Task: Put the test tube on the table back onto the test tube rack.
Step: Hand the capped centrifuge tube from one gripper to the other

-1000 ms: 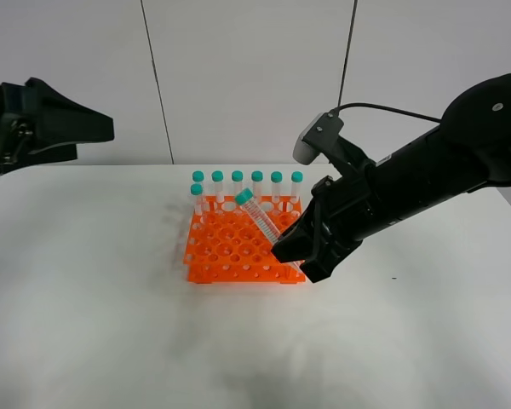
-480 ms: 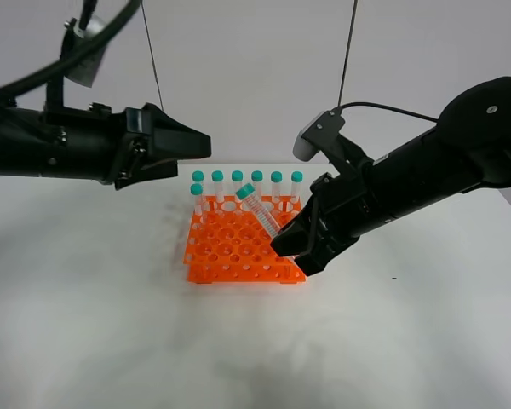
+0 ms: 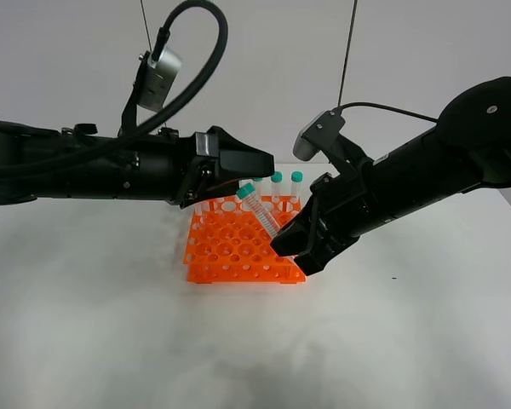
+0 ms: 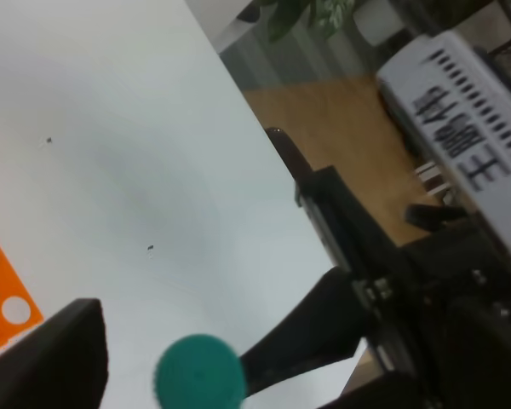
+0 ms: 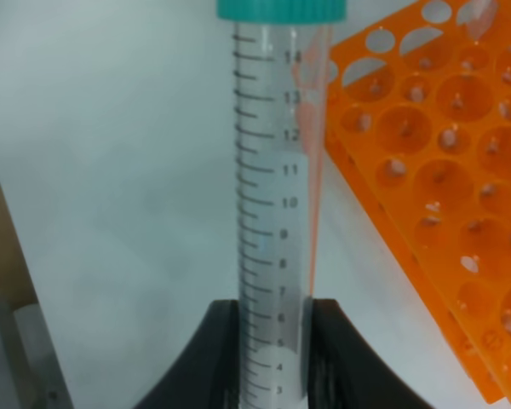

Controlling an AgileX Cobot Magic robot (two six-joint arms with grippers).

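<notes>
We see a clear, smooth plastic test tube with a ribbed teal cap, a glossy orange plastic test tube rack, a matt white bench, and matt black fingers.

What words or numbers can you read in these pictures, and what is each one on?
"14", "13", "12", "11", "10", "9", "8", "7", "6", "5", "4", "3": scale numbers along the test tube, held in the right gripper.
Large dark characters on the pale box beyond the table: partly legible Chinese, "王" and then what looks like "鹏".
No text shows on the rack.
</notes>
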